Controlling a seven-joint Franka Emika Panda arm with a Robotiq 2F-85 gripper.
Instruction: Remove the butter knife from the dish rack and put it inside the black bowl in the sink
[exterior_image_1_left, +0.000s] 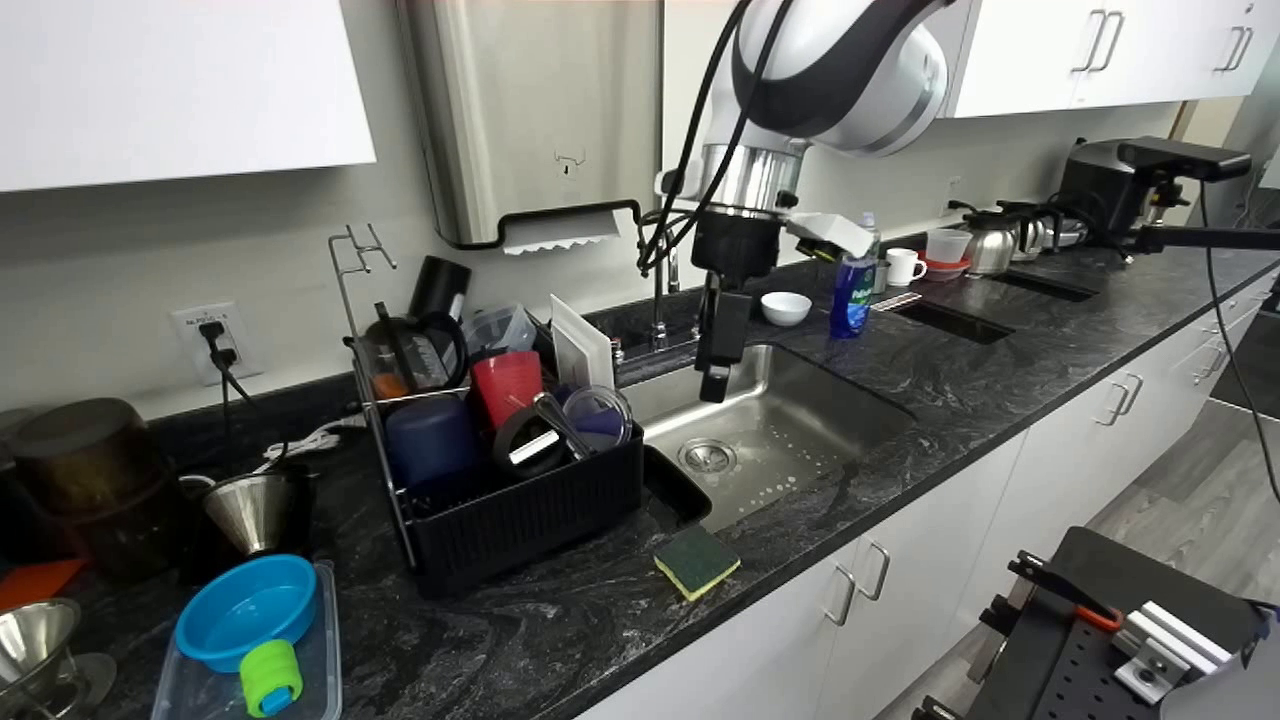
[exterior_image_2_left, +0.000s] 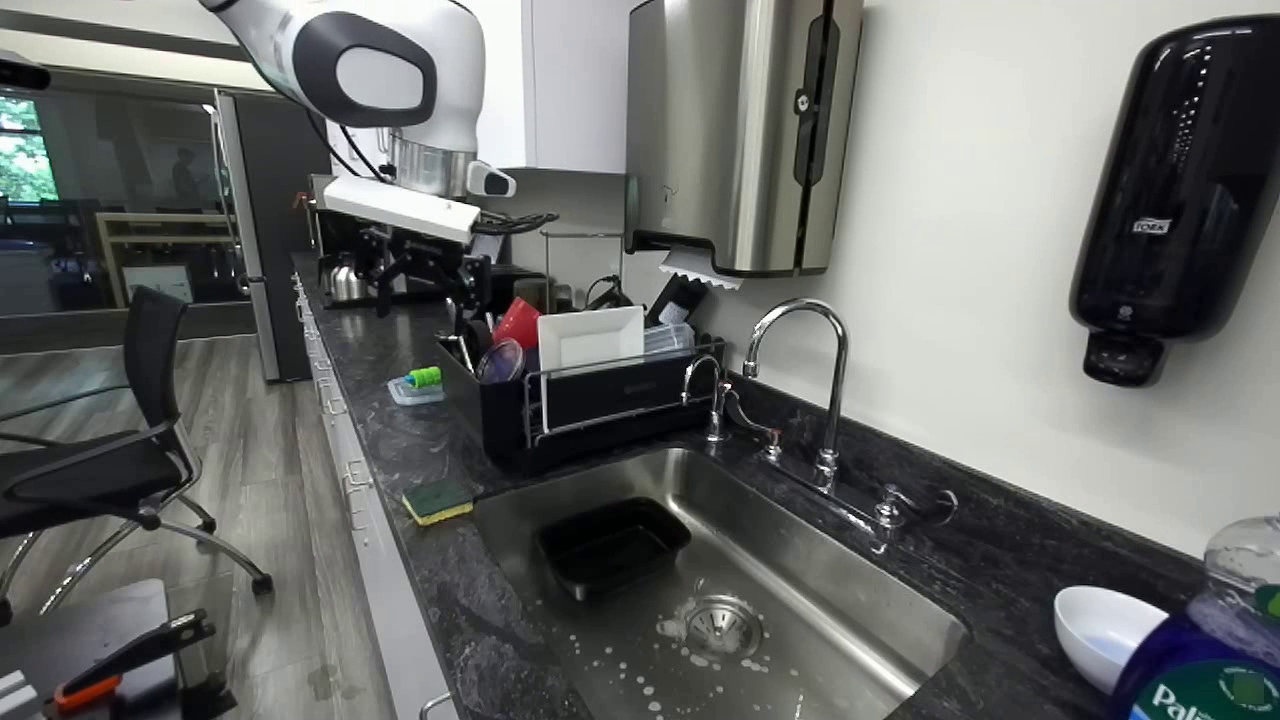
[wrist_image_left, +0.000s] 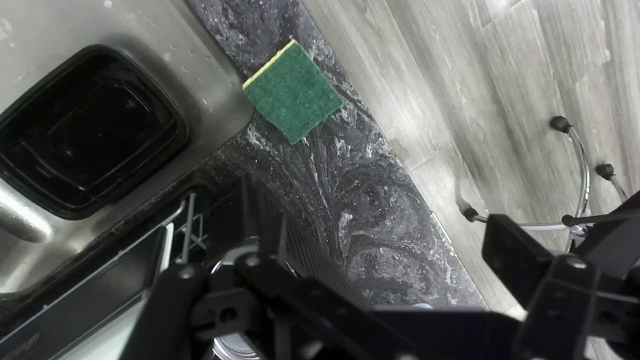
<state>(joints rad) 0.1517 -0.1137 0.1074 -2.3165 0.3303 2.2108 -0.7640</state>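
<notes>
The black dish rack (exterior_image_1_left: 530, 535) stands on the counter beside the sink and also shows in an exterior view (exterior_image_2_left: 500, 415). Metal utensils (exterior_image_1_left: 562, 425) stick up from its front end; I cannot tell for sure which is the butter knife. The black bowl (exterior_image_2_left: 612, 548), rectangular and with nothing visible in it, sits in the sink on the rack side. It also shows in the wrist view (wrist_image_left: 95, 125). My gripper (exterior_image_2_left: 420, 300) points down, above the front of the rack and counter edge. In the wrist view, its fingers (wrist_image_left: 387, 240) are wide apart with nothing between them.
A green-yellow sponge (wrist_image_left: 295, 92) lies on the counter by the sink. A white square plate (exterior_image_2_left: 590, 340), red cup (exterior_image_1_left: 507, 385) and glass carafe (exterior_image_1_left: 405, 350) stand in the rack. Faucets (exterior_image_2_left: 840, 370) rise behind the sink (exterior_image_1_left: 780, 430). A paper towel dispenser (exterior_image_1_left: 560, 110) hangs above.
</notes>
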